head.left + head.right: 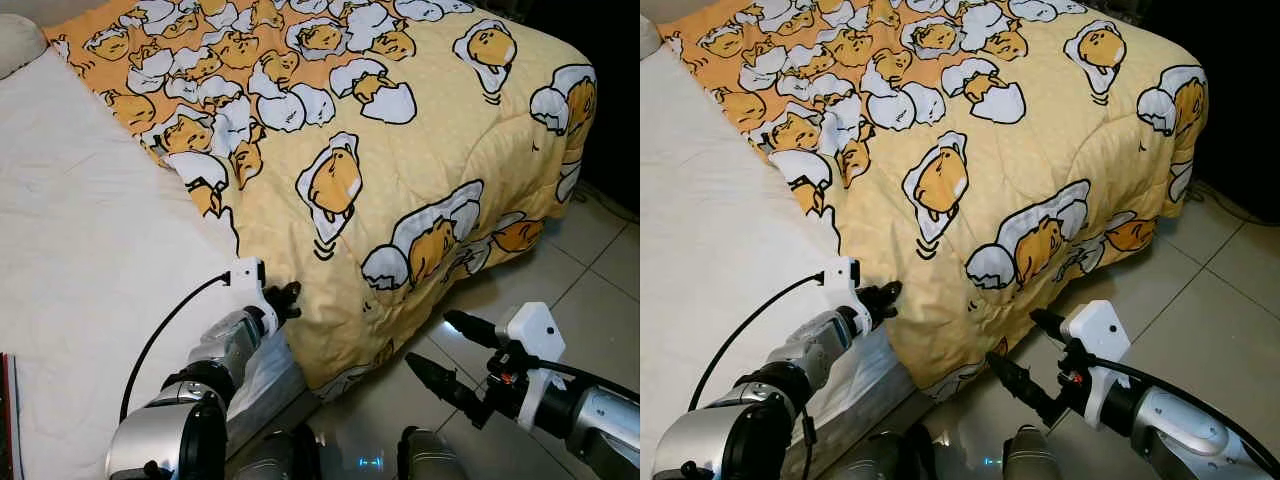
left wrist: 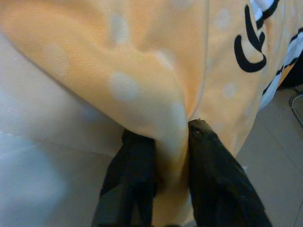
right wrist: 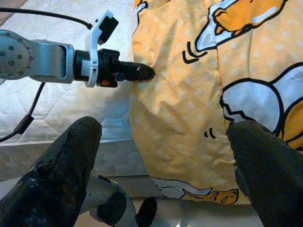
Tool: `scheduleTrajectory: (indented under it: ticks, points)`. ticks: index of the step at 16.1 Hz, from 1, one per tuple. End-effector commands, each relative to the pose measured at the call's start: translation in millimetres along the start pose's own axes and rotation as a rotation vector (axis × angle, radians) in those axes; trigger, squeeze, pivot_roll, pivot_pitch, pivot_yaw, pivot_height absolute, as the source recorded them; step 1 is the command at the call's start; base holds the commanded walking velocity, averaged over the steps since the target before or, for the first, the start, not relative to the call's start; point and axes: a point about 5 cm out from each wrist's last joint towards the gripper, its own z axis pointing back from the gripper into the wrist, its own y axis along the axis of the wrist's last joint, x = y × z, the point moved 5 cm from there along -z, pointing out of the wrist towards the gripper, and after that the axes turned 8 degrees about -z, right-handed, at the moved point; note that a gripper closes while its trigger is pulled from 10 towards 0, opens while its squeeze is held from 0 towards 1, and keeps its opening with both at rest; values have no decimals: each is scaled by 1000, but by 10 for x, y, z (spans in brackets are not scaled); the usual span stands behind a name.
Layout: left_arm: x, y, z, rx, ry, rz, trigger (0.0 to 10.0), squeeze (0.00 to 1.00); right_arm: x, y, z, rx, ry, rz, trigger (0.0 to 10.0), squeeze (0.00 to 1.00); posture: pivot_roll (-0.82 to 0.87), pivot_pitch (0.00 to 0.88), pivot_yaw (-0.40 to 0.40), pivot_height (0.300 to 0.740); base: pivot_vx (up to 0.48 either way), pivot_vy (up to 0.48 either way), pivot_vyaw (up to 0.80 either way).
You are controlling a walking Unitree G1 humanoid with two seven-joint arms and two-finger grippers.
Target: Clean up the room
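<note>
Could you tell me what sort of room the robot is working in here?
Most likely a bedroom: a bed with a bare white mattress, a yellow cartoon-print comforter whose edge the left gripper pinches, and a tiled floor beside it.

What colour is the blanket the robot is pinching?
The blanket is yellow-orange with cartoon egg characters; the left eye view shows it best.

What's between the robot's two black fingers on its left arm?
A pinched fold of the yellow blanket sits between the left tool's fingers, seen in the left wrist view.
</note>
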Motion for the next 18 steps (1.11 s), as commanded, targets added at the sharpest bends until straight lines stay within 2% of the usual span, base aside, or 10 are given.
scheduleTrajectory:
  ticks: [1,5,10,13,18]
  points:
    - [-86,-67,41,-21,21,16,0,0,-26,-25,3,5,14,-18,10000,0,-314,159,145,740,0,0,0]
    - [-133,-90,59,-22,45,28,0,0,-40,-24,3,8,13,-17,10000,0,-317,154,152,740,0,0,0]
    - [-57,-200,73,-36,2,-5,0,0,-30,-39,20,9,2,-16,10000,0,-311,152,164,740,0,0,0]
    - [-80,-226,113,-12,-7,7,0,0,-33,-45,33,12,-4,-18,10000,0,-307,148,170,740,0,0,0]
    - [-87,-550,297,-31,-24,-44,0,0,-62,-77,34,18,-11,-34,10000,0,-291,144,176,740,0,0,0]
